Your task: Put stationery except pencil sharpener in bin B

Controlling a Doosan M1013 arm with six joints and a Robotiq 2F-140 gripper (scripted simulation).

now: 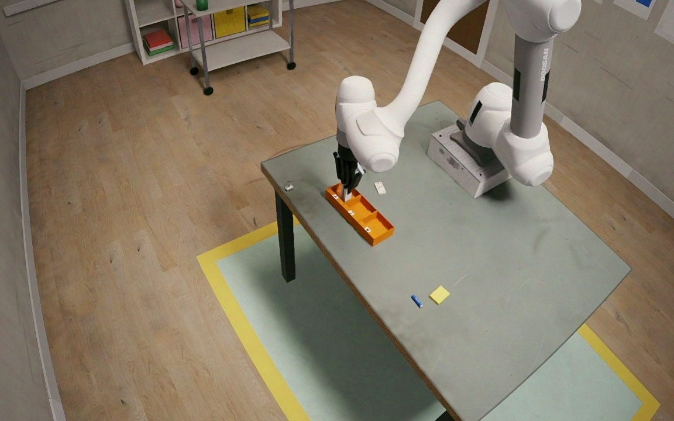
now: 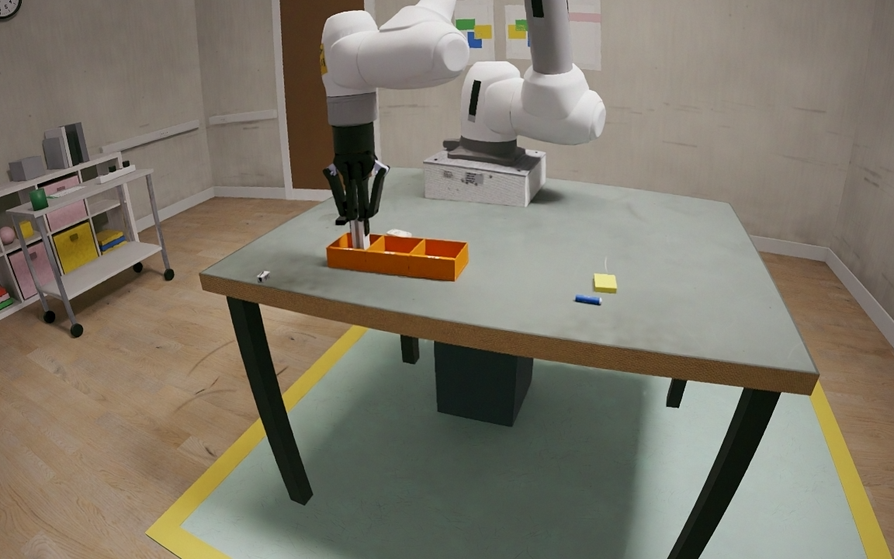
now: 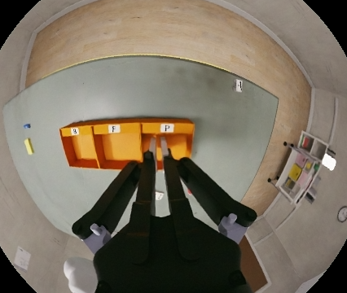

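Orange three-bin tray [image 1: 356, 223] [image 2: 394, 265] [image 3: 126, 121], flat on the table. Gripper [image 1: 347, 196] [image 2: 360, 244] [image 3: 158, 144]: fingers drawn together, a narrow gap showing, tips lowered into the tray's bin P. Bin B [image 1: 378, 227] [image 2: 443, 265] [image 3: 85, 147]: the tray's opposite end. Yellow pad [image 1: 439, 294] [image 2: 604, 282] [image 3: 28, 146] and blue cylinder [image 1: 416, 300] [image 2: 587, 299] [image 3: 27, 126]: outside the tray, well apart from its B end. White dotted block [image 1: 380, 187] [image 2: 399, 233] [image 3: 159, 195]: near the tray, robot-base side. Small black-and-white item [image 1: 288, 187] [image 2: 263, 276] [image 3: 238, 85]: beyond the tray's P end, type unclear
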